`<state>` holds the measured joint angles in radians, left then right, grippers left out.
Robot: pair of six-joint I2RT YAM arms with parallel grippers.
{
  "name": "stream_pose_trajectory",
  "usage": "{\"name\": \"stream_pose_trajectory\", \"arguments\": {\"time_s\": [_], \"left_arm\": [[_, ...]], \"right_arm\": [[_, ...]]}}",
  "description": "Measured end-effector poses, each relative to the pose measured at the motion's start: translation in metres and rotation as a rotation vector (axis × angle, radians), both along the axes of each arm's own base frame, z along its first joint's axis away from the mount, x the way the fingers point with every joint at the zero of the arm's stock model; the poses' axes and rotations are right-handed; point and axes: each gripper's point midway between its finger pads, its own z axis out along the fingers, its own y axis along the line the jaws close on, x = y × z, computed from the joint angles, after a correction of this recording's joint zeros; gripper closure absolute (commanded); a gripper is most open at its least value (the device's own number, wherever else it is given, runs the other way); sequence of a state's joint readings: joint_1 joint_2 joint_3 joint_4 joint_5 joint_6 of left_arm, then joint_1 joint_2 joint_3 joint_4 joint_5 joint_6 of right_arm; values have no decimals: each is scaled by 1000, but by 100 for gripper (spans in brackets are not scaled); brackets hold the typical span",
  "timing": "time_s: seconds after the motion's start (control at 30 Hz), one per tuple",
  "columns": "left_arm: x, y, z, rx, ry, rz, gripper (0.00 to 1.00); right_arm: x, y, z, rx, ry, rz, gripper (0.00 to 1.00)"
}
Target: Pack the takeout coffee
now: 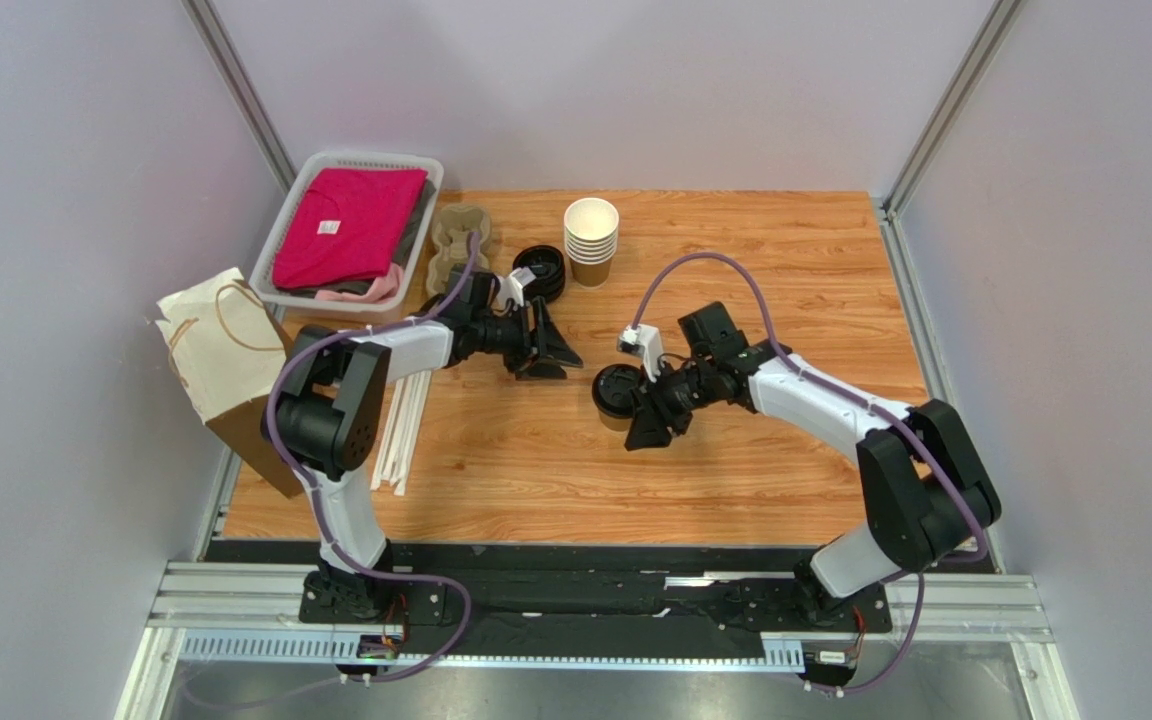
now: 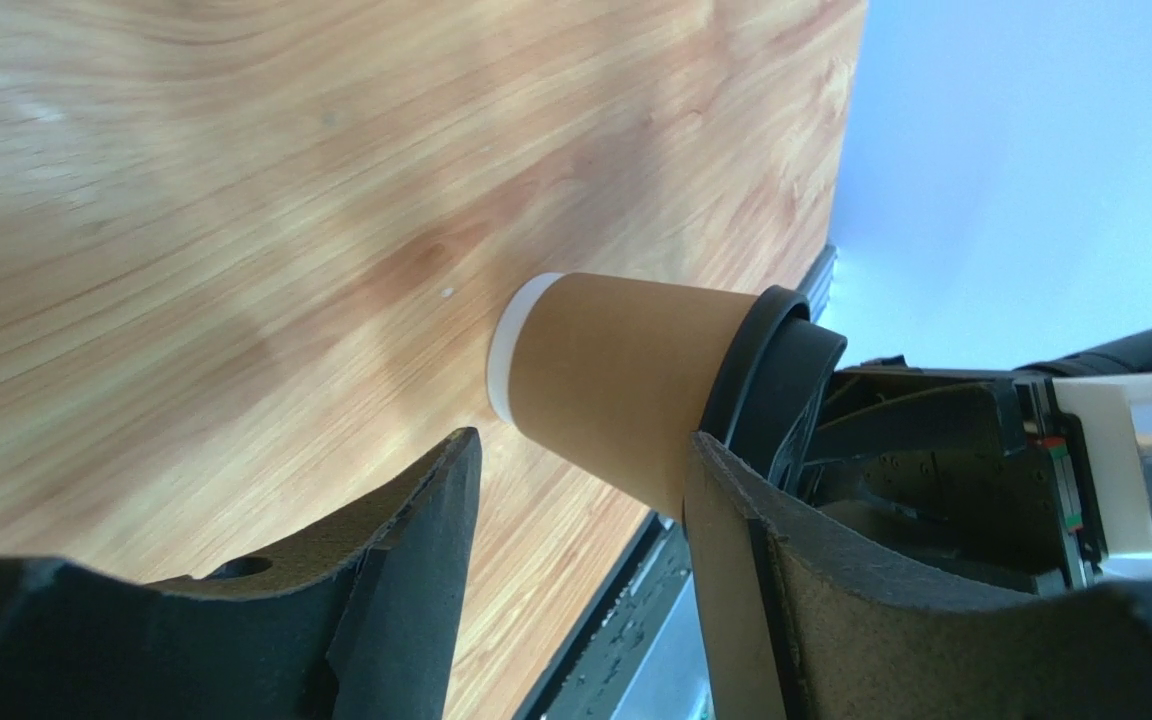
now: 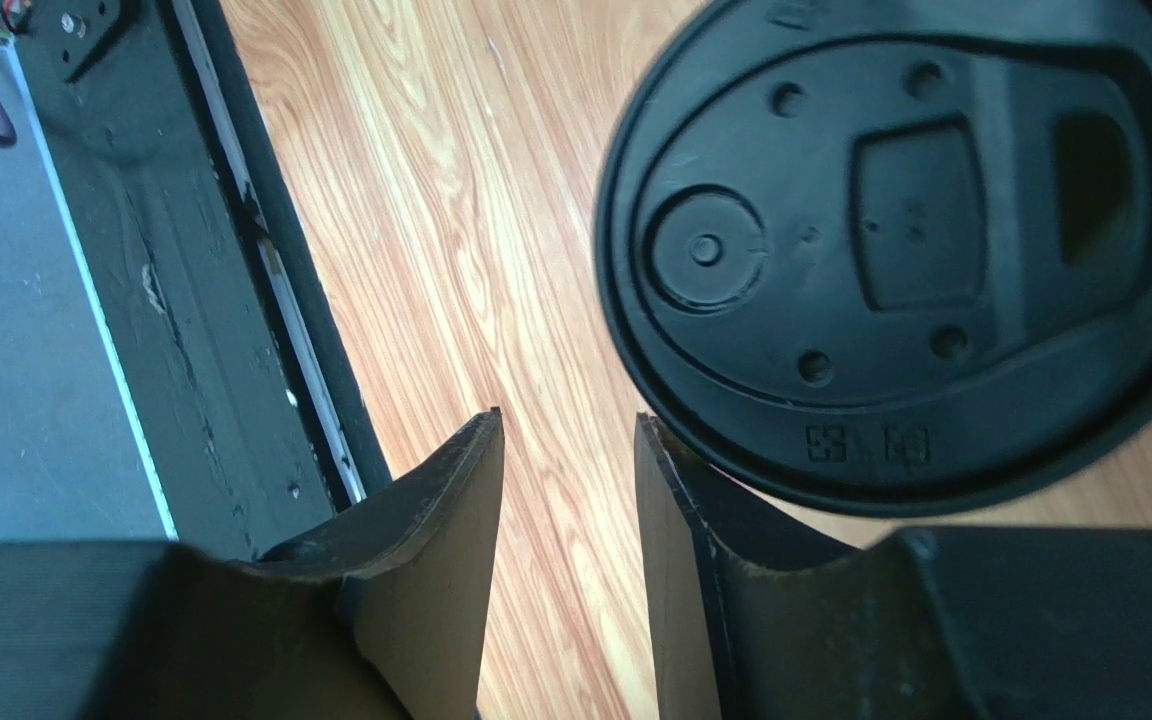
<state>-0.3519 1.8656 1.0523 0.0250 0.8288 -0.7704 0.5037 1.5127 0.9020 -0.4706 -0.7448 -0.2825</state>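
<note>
The takeout coffee (image 1: 615, 393), a brown paper cup with a black lid, stands upright on the wooden table (image 1: 778, 450) near its middle. My right gripper (image 1: 645, 428) is open just beside it on the near right side. In the right wrist view the lid (image 3: 913, 240) lies outside the fingers, next to one fingertip (image 3: 665, 465), and only bare table shows at the right gripper (image 3: 569, 420). My left gripper (image 1: 552, 353) is open to the cup's left, pointing at it. In the left wrist view the takeout coffee (image 2: 620, 375) stands beyond the left gripper (image 2: 579, 440), apart from the fingers.
A stack of lidless cups (image 1: 591, 237) and a pile of loose black lids (image 1: 537, 270) stand at the back. Left of them are a pulp cup carrier (image 1: 459, 233) and a basket (image 1: 306, 177) with pink cloth. A paper bag (image 1: 222, 353) and white straws (image 1: 405, 428) lie at the left edge.
</note>
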Motion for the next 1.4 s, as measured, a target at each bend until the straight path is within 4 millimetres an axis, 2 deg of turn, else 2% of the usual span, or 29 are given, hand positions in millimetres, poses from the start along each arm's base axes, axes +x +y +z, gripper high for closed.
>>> {"name": "stream_pose_trajectory", "arguments": {"time_s": [0.2, 0.33, 0.5, 0.6, 0.67, 0.73, 0.8, 0.87, 0.9, 0.97, 1.03, 1.27, 1.4], "left_arm": [[-3, 21, 9, 19, -17, 19, 39], [-6, 28, 19, 21, -43, 13, 41], [-10, 30, 29, 8, -61, -3, 53], [-13, 28, 36, -15, -63, -16, 63], [-15, 25, 44, -35, -75, -25, 71], [-16, 21, 53, -53, -95, -37, 73], [-21, 12, 62, -71, -126, -63, 76], [-29, -3, 68, -87, -149, -104, 79], [-34, -11, 71, -95, -157, -126, 81], [-43, -24, 75, -111, -162, -159, 85], [-50, -35, 77, -126, -160, -188, 87], [-39, -44, 68, -120, -149, -184, 91], [-32, -46, 51, -96, -125, -182, 95]], "right_arm": [[6, 23, 3, 27, 2, 9, 58], [11, 39, 1, 43, 24, -3, 58], [15, 62, 6, 65, 56, -18, 58], [17, 77, 34, 112, 95, -24, 58], [19, 87, 66, 174, 125, -18, 59], [24, 87, 96, 237, 147, -23, 62], [37, 76, 125, 300, 161, -60, 64], [50, 64, 142, 338, 171, -99, 67], [65, 51, 144, 348, 173, -147, 69], [81, 35, 141, 350, 208, -218, 69], [88, 29, 133, 342, 255, -263, 70], [86, 39, 101, 303, 426, -297, 72], [85, 40, 76, 272, 511, -323, 74]]}}
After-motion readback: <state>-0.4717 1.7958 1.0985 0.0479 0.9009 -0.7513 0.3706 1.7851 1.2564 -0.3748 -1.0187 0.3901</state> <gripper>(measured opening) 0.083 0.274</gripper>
